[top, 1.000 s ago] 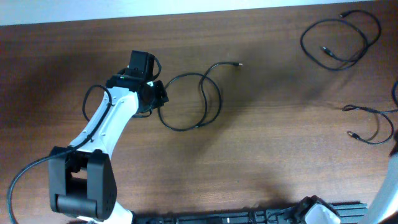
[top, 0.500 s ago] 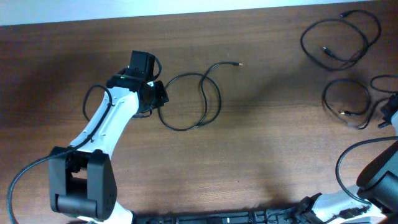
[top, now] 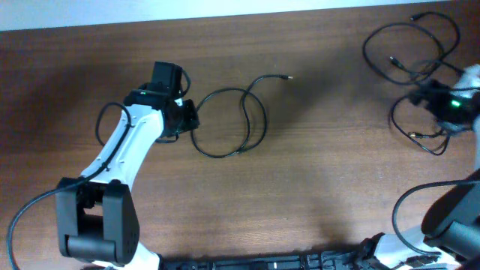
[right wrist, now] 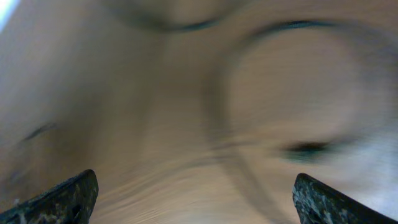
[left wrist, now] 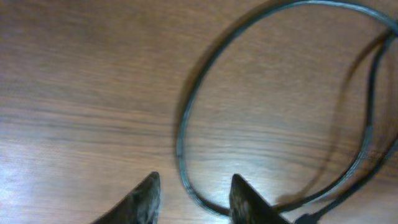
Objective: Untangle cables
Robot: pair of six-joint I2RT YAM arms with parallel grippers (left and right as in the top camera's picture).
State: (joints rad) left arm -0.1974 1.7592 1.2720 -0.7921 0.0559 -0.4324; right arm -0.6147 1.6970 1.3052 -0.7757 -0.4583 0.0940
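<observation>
Jaws on your left gripper (left wrist: 195,179) and right gripper (right wrist: 196,176) gape empty; pinch the likely limp, light cable (left wrist: 180,142) mid-loop.

The overhead camera looks straight down on the whole wooden table (top: 322,187); the left wrist camera faces down, close over the middle cable loop (left wrist: 179,140), which overhead also shows; the right wrist camera, blurred, sits close over the right-hand cable loops (right wrist: 292,25).
</observation>
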